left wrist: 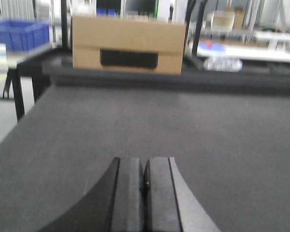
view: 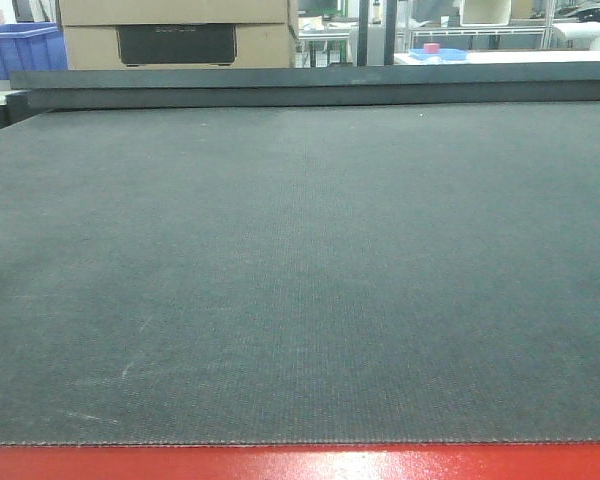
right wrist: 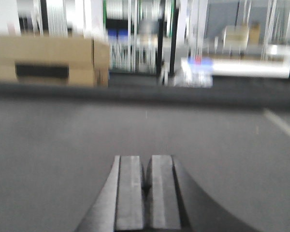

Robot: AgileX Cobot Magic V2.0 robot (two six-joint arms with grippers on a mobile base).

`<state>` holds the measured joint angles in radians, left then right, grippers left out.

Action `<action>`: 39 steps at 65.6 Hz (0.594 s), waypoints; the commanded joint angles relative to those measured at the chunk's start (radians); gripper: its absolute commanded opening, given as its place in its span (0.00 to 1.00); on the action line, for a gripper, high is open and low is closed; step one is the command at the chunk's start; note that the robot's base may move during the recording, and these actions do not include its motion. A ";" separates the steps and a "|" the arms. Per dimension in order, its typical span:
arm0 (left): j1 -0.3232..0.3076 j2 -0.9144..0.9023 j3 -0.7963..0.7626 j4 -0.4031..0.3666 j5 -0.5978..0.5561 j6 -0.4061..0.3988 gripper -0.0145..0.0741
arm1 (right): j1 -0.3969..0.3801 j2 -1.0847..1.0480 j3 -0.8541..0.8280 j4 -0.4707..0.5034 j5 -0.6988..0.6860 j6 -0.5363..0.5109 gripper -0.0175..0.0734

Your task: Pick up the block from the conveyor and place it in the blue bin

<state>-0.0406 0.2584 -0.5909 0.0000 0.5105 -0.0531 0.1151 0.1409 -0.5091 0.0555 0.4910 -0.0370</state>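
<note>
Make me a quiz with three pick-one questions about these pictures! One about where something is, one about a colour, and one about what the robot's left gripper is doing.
1. Where is the cardboard box?
A. in the middle of the conveyor
B. beyond the conveyor's far end
C. in a gripper

2. What colour is the frame at the conveyor's near edge?
A. red
B. yellow
C. green

3. How is the left gripper?
A. wide open
B. holding a block
C. shut and empty

Answers: 1 B, it shows past the far edge. 2 A, a red strip runs along the front. 3 C, its fingers meet with nothing between.
</note>
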 commanded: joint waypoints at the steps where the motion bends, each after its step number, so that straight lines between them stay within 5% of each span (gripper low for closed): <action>1: -0.005 0.131 -0.100 0.007 0.137 -0.001 0.04 | -0.004 0.111 -0.078 0.000 0.116 -0.004 0.02; 22: -0.005 0.633 -0.419 -0.066 0.510 -0.001 0.04 | -0.004 0.577 -0.286 0.001 0.503 -0.004 0.02; 39: -0.005 0.890 -0.445 -0.076 0.519 -0.001 0.04 | -0.004 0.828 -0.327 0.001 0.516 -0.002 0.02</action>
<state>-0.0406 1.0941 -1.0264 -0.0634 1.0220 -0.0531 0.1151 0.9022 -0.8269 0.0614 1.0209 -0.0370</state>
